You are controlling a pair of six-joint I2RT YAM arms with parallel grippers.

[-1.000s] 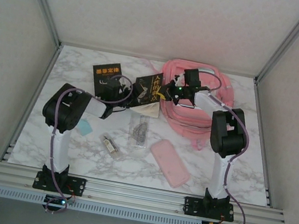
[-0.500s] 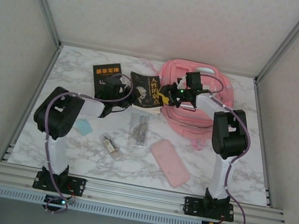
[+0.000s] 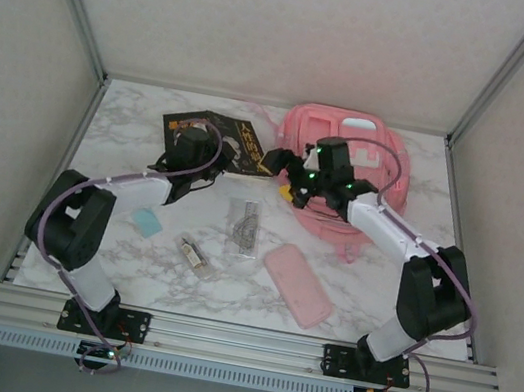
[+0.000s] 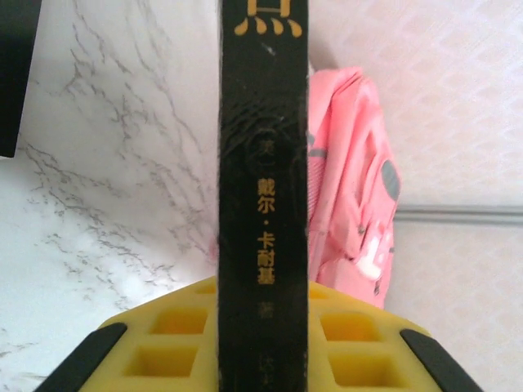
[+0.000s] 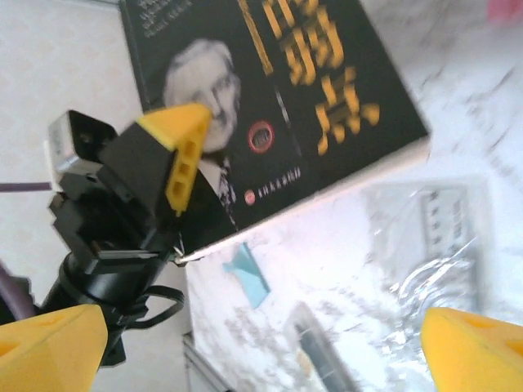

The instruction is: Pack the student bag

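Lengthwise toward back wall, student bag [image 3: 306, 128] flat, left tool [image 4: 263, 343] clamping black book [image 4: 263, 163], right tool [image 5: 261, 347] spread wide.

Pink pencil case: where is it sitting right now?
In the top view, the pink pencil case lies flat on the marble table toward the near edge, just right of the clear plastic ruler packet and nearer than the pink backpack.

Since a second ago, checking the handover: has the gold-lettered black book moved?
Yes. The gold-lettered black book has shifted left, toward the other black book, which lies unmoved.
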